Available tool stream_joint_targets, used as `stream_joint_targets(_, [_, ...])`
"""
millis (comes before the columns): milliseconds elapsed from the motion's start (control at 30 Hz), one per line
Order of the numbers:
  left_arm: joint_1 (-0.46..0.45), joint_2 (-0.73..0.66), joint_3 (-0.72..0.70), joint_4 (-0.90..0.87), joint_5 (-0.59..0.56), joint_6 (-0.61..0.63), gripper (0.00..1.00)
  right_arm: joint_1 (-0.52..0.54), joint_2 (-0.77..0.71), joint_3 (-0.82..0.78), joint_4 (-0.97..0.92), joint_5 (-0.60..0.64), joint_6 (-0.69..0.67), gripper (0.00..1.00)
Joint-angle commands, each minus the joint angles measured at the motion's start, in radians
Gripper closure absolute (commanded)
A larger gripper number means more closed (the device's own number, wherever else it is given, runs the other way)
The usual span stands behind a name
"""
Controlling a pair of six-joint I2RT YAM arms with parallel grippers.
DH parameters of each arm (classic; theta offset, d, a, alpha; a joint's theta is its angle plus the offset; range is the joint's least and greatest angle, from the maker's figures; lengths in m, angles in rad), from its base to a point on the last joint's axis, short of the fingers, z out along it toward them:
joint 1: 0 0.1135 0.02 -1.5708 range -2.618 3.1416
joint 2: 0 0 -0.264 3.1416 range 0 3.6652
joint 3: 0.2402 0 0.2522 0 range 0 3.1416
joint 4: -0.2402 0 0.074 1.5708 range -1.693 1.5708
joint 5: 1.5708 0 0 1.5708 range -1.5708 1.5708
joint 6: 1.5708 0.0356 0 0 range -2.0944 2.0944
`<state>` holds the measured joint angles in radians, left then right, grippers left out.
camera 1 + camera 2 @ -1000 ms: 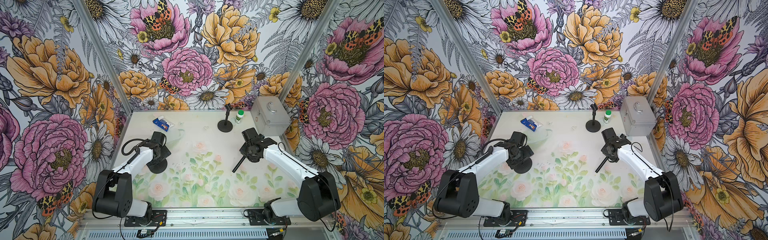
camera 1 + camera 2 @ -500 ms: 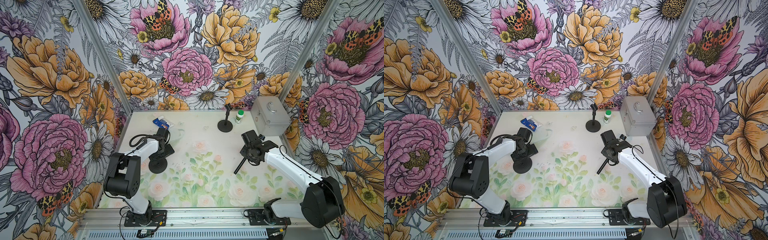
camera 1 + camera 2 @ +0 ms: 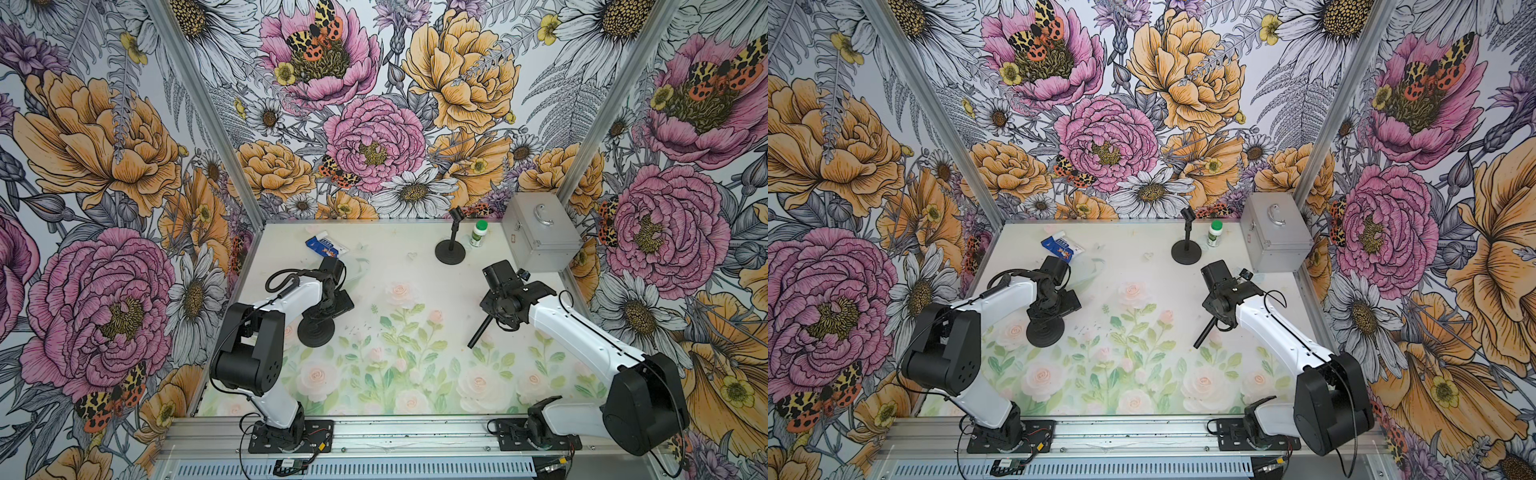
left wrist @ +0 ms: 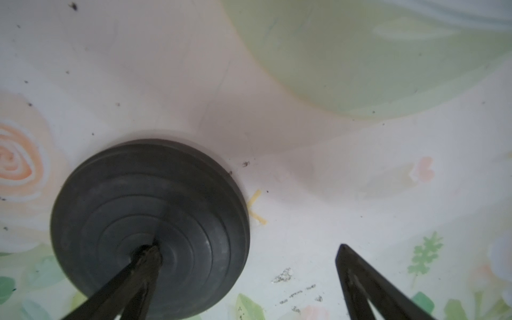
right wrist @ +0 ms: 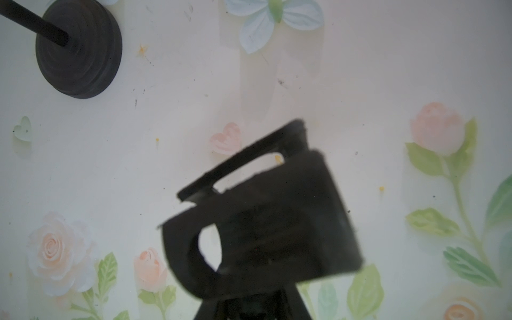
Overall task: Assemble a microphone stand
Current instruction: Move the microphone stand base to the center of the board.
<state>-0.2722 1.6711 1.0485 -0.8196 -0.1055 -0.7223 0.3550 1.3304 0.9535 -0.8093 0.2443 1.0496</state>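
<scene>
Unjoined: round base [image 3: 316, 331] and pole [image 3: 480, 332]
The round base lies near the table's [image 3: 415, 266] left edge, beneath your wide-open left gripper [image 4: 249, 248]; only the left wrist view shows a fingertip [image 4: 149, 257] at its centre. Your right gripper [image 3: 498, 316] clamps the pole; its wrist view shows the clip [image 5: 263, 221].

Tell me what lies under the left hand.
The round black base, flat on the table, below the open left hand. One finger covers its centre in the wrist view, so any socket there is hidden.
</scene>
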Motion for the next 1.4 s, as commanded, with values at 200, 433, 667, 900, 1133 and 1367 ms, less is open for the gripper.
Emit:
stream_joint_targets(200, [-0.077, 0.032, -0.037, 0.016, 0.065, -0.025, 0.01, 0.002, -0.001, 0.051, 0.028, 0.058, -0.002, 0.95])
stream_joint_targets(433, [-0.057, 0.015, -0.047, -0.006, 0.001, -0.018, 0.01, 0.001, 0.031, 0.069, 0.034, 0.039, -0.008, 0.95])
stream_joint_targets(667, [-0.054, 0.102, 0.016, -0.003, -0.001, 0.018, 0.01, 0.001, 0.043, 0.074, 0.040, 0.039, -0.002, 0.95])
stream_joint_targets(900, [-0.122, 0.131, 0.095, 0.003, -0.040, 0.072, 0.01, -0.002, 0.033, 0.074, 0.047, 0.058, 0.014, 0.95])
stream_joint_targets(1133, [-0.256, 0.192, 0.165, 0.059, 0.173, 0.065, 0.01, -0.031, -0.003, 0.095, 0.048, 0.104, -0.002, 0.95])
stream_joint_targets(1367, [-0.390, 0.206, 0.231, 0.073, 0.345, 0.142, 0.01, -0.109, -0.048, 0.099, 0.048, 0.120, -0.052, 0.95])
